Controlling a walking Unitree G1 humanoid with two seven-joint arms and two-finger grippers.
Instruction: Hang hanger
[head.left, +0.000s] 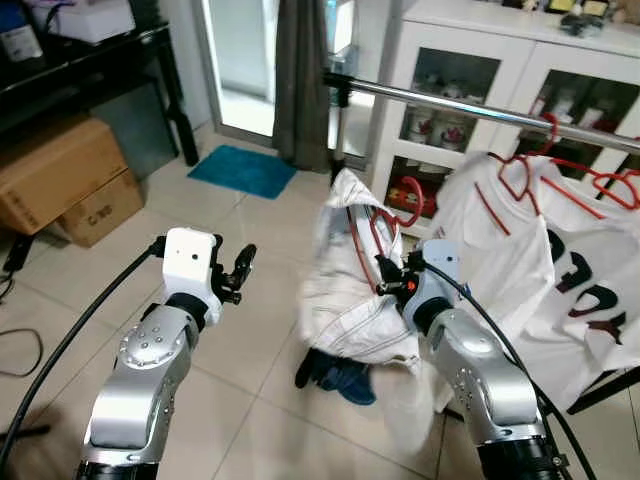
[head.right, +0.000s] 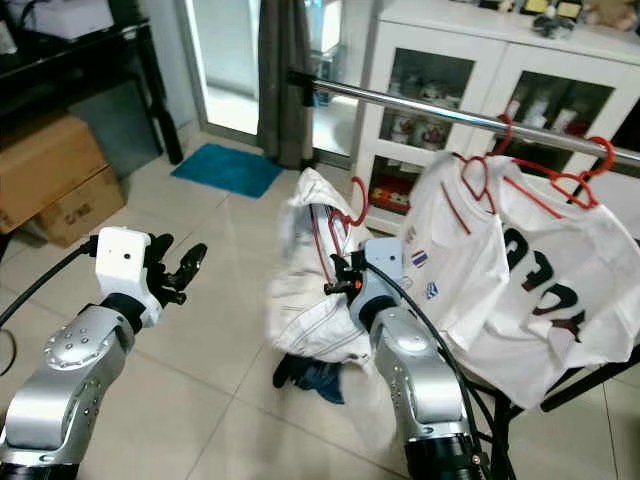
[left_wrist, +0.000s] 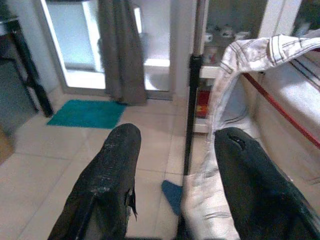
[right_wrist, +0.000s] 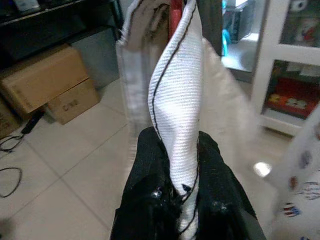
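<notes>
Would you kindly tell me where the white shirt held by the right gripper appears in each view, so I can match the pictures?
Left eye view: white shirt on its red hanger, at centre, pinched by the right gripper.
Right eye view: left of centre.
Left wrist view: its striped edge drapes beside one of the left gripper's fingers.
Right wrist view: a fold rises from the shut fingers.
Shared landmark: the teal mat.

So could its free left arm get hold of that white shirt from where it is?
Probably yes. The left gripper has its jaws open, with nothing between it and the shirt, which the right gripper holds up beside it.
</notes>
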